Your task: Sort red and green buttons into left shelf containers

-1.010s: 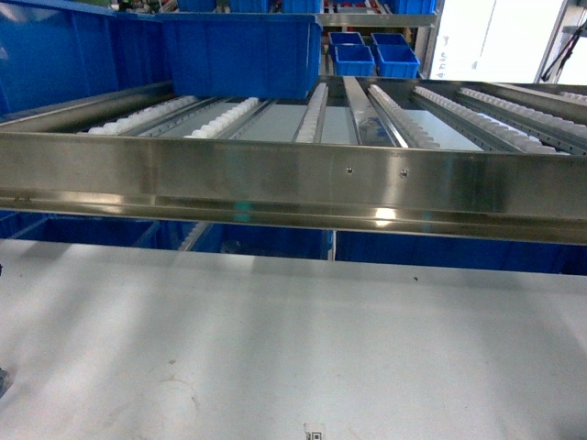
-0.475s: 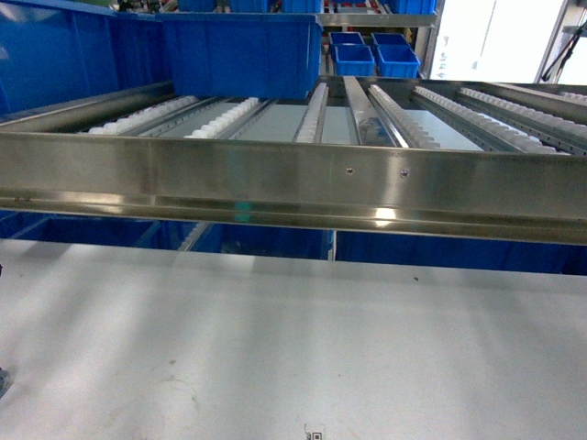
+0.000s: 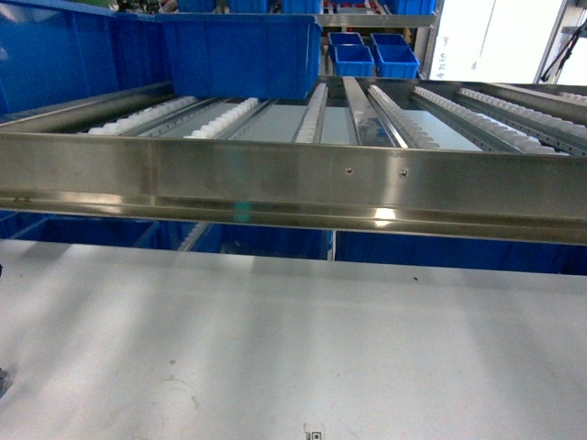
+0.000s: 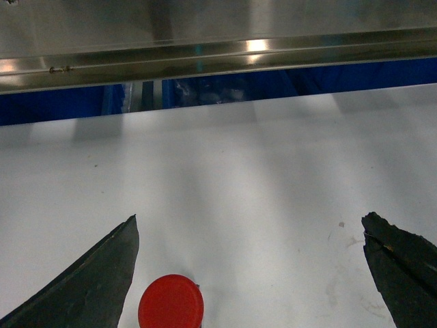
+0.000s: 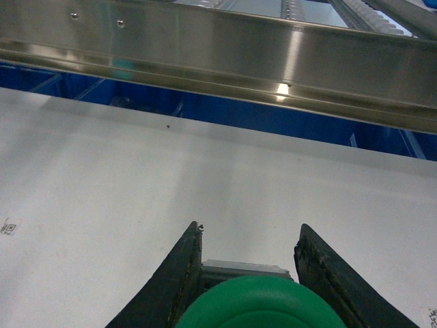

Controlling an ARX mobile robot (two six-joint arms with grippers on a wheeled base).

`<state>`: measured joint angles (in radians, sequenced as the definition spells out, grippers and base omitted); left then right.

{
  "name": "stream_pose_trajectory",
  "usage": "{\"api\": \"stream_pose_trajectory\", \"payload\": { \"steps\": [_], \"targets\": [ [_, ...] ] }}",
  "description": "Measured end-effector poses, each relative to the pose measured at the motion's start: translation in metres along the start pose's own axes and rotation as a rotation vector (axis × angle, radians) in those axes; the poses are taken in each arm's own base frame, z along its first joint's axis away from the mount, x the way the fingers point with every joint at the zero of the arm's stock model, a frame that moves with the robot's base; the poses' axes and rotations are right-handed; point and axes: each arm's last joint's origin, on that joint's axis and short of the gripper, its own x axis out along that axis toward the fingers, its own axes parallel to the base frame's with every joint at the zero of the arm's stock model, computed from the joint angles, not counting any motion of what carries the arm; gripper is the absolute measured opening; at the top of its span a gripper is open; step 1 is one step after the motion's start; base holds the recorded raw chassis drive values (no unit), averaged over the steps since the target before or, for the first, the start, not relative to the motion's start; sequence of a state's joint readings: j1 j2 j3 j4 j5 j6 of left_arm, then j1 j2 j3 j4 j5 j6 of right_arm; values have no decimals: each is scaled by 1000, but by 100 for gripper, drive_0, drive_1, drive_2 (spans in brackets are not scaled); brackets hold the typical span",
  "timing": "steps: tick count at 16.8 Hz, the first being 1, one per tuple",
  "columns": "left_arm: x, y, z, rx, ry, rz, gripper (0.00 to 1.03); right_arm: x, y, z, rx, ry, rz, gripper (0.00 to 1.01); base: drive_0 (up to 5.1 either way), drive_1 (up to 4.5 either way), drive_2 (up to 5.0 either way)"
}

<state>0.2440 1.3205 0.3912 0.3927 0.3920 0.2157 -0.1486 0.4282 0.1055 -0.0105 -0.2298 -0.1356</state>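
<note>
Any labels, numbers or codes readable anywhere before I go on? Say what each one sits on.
No readable words or numbers in any view.
Small square code mark on the white table, head view: too small to read.
Small printed mark on the table, right wrist view: too blurred to read.

You saw a brushed, shiny steel rail [image 3: 293,183], smooth glossy blue plastic bins [image 3: 240,55], and a matt, scuffed white tabletop [image 3: 293,348].
</note>
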Motion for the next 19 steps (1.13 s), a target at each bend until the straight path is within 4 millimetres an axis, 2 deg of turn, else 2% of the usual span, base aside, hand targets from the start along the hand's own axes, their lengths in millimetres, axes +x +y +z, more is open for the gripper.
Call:
{"api": "stream_pose_trajectory", "payload": {
  "steps": [4, 7, 12, 15, 19],
  "targets": [
    [4, 3, -3, 5, 0, 51, 98, 0, 0, -1, -9, 5, -2, 35, 0, 0, 0],
    [22, 10, -30, -28, 92, 115, 98, 0, 0, -1, -9, 6, -2, 35, 0, 0, 0],
    [37, 18, -40, -39, 124, 159, 98, 0, 0, -1, -12, 6, -2, 35, 0, 0, 0],
    [50, 25, -61, -82, 190, 137, 98, 0, 0, -1, -12, 6, -3, 35, 0, 0, 0],
    [63, 35, -73, -114, 218, 141, 98, 0, 0, -1, -12, 6, -3, 35, 0, 0, 0]
  ]
}}
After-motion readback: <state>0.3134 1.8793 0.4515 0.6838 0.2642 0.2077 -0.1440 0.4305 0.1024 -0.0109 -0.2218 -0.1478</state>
